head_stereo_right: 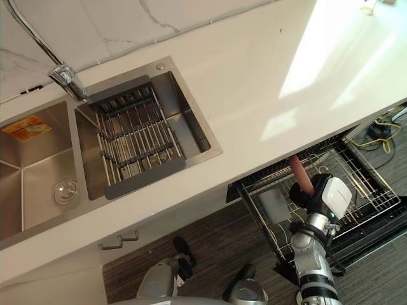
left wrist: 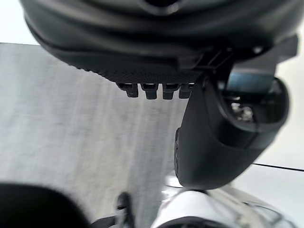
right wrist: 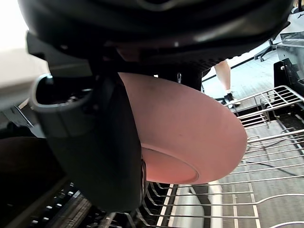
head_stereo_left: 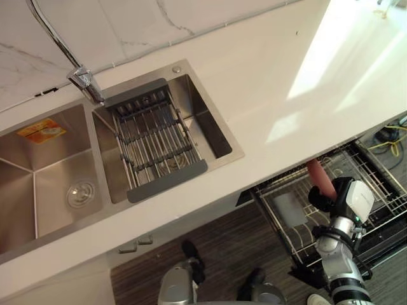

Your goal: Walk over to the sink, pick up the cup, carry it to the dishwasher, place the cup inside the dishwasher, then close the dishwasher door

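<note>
**Landmark:** dishwasher rack [head_stereo_left: 381, 184], wire, pulled out below the front edge of the table [head_stereo_left: 273, 82].

**Item 1. Right hand [head_stereo_left: 325, 198].** It is positioned over the rack, on the side nearest the table edge. It is closed around the cup. In the right wrist view the thumb [right wrist: 95, 147] is curled against the cup's side and the palm covers the cup from above. Nothing else is in its grasp.

**Item 2. Cup [head_stereo_left: 321, 178].** Pink and smooth-walled, held in the right hand. It is tilted, with its round base [right wrist: 168, 166] turned toward the wrist camera. It sits above the wires of the rack. Whether it touches them cannot be told.

**Item 3. Left hand [left wrist: 142, 52].** It is down over the dark wood-grain floor [left wrist: 71, 133], well apart from the rack. It holds nothing and touches nothing. It is open.

**Item 4. Grey flat piece [head_stereo_left: 290, 210].** It lies in the rack, just beside the right hand on the sink side.

**Item 5. Sink [head_stereo_left: 38, 171].** Steel with two basins, set into the table well apart from the rack. The basin nearer the rack holds a drain tray [head_stereo_left: 156, 136]. A tap [head_stereo_left: 86, 82] stands behind the divider between the basins.

**Item 6. Person's leg [right wrist: 222, 73].** It appears with a shoe in the right wrist view, standing on the floor beyond the rack.
</note>
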Available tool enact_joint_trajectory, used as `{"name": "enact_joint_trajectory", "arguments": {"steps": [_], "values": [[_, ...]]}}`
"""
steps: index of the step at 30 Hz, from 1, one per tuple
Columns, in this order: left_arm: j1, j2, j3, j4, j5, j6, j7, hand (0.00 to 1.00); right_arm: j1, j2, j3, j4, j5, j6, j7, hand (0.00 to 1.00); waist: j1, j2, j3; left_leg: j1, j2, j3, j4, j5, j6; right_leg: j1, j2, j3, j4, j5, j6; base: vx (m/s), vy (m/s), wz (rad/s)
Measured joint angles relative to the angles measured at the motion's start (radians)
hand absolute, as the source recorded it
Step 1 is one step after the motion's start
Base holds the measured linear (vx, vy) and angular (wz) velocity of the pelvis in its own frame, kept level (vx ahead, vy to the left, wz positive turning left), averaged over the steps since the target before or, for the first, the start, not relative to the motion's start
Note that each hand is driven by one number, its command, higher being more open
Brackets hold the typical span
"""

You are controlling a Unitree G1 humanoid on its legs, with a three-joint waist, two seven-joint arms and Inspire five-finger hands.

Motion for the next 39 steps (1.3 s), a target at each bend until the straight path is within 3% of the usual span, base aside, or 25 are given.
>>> {"name": "enact_joint_trajectory", "arguments": {"steps": [5, 8, 13, 14, 20, 29, 35, 39], "values": [[-0.035, -0.006, 0.001, 0.039, -0.008, 0.077, -0.075, 1.0, -0.078, -0.057, 0.004, 0.054, -0.001, 0.095, -0.01, 0.0, 0.004, 0.008, 0.045, -0.032, 0.005, -0.039, -0.01, 0.038, -0.006, -0.071, -0.027, 0.021, 0.076, -0.04, -0.021, -0.03, 0.044, -0.08], [-0.042, 0.003, 0.004, 0.042, -0.021, 0.076, -0.076, 1.0, -0.083, -0.084, 0.004, 0.059, 0.001, 0.138, -0.009, 0.0, 0.003, -0.004, 0.057, -0.038, 0.001, -0.038, -0.026, 0.056, -0.004, -0.119, -0.056, 0.033, 0.157, -0.082, -0.024, -0.02, 0.026, -0.06], [-0.049, 0.014, 0.004, 0.04, -0.021, 0.07, -0.078, 1.0, -0.08, -0.088, 0.01, 0.075, 0.037, 0.161, 0.018, 0.0, 0.002, -0.023, 0.07, -0.039, -0.007, -0.035, -0.054, 0.083, -0.008, -0.162, -0.084, 0.04, 0.238, -0.128, -0.03, 0.0, 0.001, -0.01], [-0.05, 0.015, 0.005, 0.04, -0.021, 0.069, -0.079, 1.0, -0.076, -0.088, 0.018, 0.076, 0.042, 0.169, 0.027, 1.0, 0.003, -0.025, 0.073, -0.041, -0.008, -0.035, -0.055, 0.085, -0.009, -0.169, -0.089, 0.041, 0.253, -0.135, -0.029, 0.0, 0.0, 0.0], [-0.052, 0.016, 0.013, 0.039, -0.02, 0.041, -0.089, 1.0, -0.066, -0.026, 0.019, 0.087, 0.125, 0.208, 0.029, 1.0, 0.008, -0.039, 0.083, -0.047, -0.014, -0.029, -0.06, 0.091, -0.017, -0.201, -0.117, 0.046, 0.322, -0.17, -0.025, 0.01, -0.012, 0.0], [-0.062, 0.016, 0.031, 0.036, 0.002, 0.003, -0.073, 1.0, -0.062, 0.046, 0.019, 0.037, 0.196, 0.205, 0.029, 1.0, 0.008, -0.047, 0.09, -0.045, -0.016, -0.022, -0.059, 0.093, -0.02, -0.216, -0.128, 0.059, 0.351, -0.186, -0.027, 0.0, -0.008, -0.01], [-0.065, 0.026, 0.032, 0.035, 0.001, 0.038, -0.074, 1.0, -0.04, 0.058, 0.018, -0.074, 0.239, 0.131, 0.029, 1.0, 0.006, -0.058, 0.096, -0.042, -0.014, -0.019, -0.044, 0.09, -0.023, -0.212, -0.13, 0.066, 0.351, -0.185, -0.027, 0.0, -0.003, -0.01], [-0.066, 0.03, 0.038, 0.037, 0.005, 0.048, -0.069, 1.0, -0.002, 0.079, 0.011, -0.245, 0.312, 0.061, 0.024, 1.0, -0.014, -0.062, 0.099, -0.041, -0.012, -0.016, -0.031, 0.087, -0.025, -0.205, -0.13, 0.068, 0.35, -0.185, -0.026, 0.0, 0.0, 0.0]]}}
